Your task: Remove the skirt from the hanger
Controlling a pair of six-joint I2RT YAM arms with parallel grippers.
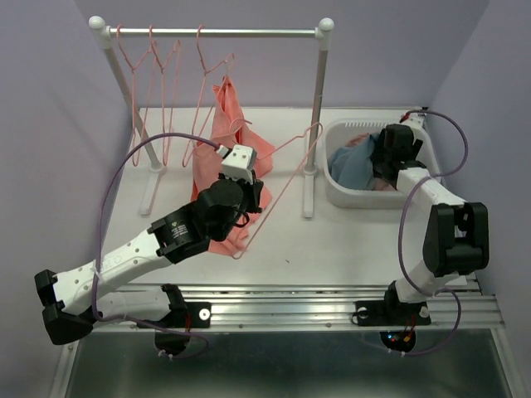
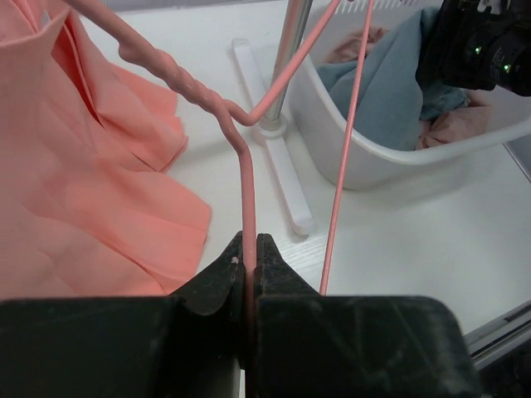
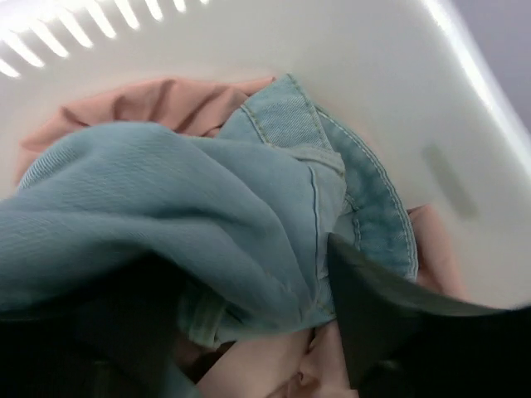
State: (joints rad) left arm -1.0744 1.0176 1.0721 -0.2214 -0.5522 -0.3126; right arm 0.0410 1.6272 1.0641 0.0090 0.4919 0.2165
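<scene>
The left gripper (image 2: 249,253) was clamped tight on the thin pink wire hanger (image 2: 246,178). The salmon pleated fabric skirt (image 2: 91,199) lay spread on the white table (image 2: 398,240) just beside it. The right gripper (image 1: 388,157) sat in the white plastic basket (image 1: 342,196) over blue denim cloth (image 3: 207,191); it was mostly open.

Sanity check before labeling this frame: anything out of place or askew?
Yes. One pink hanger is off the rail, pinched in the left claw and slanting across the table toward the rack's right post. The skirt lies partly heaped beside it. Nothing looks spilled or damaged.
</scene>
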